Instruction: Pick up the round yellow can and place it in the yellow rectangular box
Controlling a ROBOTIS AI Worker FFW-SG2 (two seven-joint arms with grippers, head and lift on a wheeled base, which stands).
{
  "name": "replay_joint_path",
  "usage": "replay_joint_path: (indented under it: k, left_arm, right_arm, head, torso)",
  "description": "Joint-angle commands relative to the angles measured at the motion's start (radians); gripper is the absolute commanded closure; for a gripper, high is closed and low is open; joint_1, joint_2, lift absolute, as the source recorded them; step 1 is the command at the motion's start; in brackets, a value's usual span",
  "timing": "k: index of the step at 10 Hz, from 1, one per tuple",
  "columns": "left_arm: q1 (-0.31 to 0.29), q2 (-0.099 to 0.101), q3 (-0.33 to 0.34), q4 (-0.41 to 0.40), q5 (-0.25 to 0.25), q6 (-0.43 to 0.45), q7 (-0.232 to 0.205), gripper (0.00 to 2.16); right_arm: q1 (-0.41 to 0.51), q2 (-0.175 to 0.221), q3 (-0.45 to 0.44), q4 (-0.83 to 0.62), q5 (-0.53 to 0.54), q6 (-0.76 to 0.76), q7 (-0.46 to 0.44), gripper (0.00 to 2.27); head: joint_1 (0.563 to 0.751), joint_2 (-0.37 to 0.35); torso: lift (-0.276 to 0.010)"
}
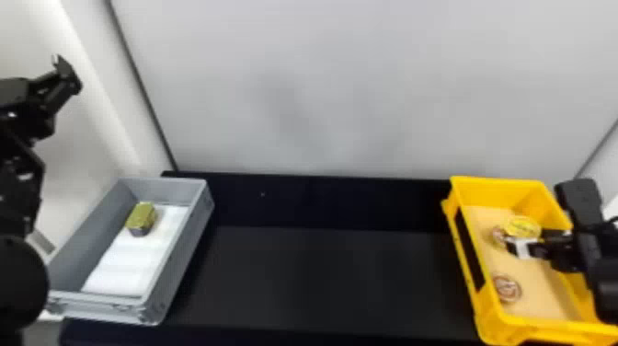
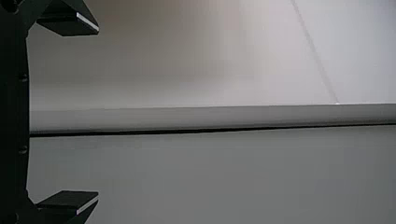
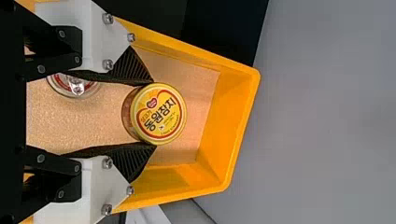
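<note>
Two ribbed fingers [image 3: 133,67] pinch the yellow can [image 3: 161,113], right wrist view.

The left gripper [image 1: 63,73] is raised with fingers wide apart; the right gripper [image 1: 516,245] is lowered, fingers partly spaced.
</note>
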Motion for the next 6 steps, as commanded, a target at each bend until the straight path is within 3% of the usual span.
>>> replay_joint_path:
  k: [1,4,6]
  left_arm:
    - [0.0,0.0,0.0,0.0,-0.001,0.001,-0.002,0.05]
    - [-0.001,0.0,0.0,-0.001,-0.001,0.002,-0.004,0.05]
    - [-0.007,0.009,-0.01,0.002,-0.001,0.008,-0.005,0.05]
  right_arm:
    - [0.019,-0.002,-0.005,0.012,-0.003,0.004,-0.006,0.62]
    - [0.018,-0.008,-0.022,0.106,-0.082,-0.091,-0.008,0.62]
    - [-0.056,-0.011,-0.01,0.257,-0.125,-0.158,-0.035,0.62]
  head:
    - [0.694,0.054]
    - [0.694,0.054]
    - [0.694,0.054]
  torso:
    - [-0.003]
    - [-0.003]
    - [-0.003]
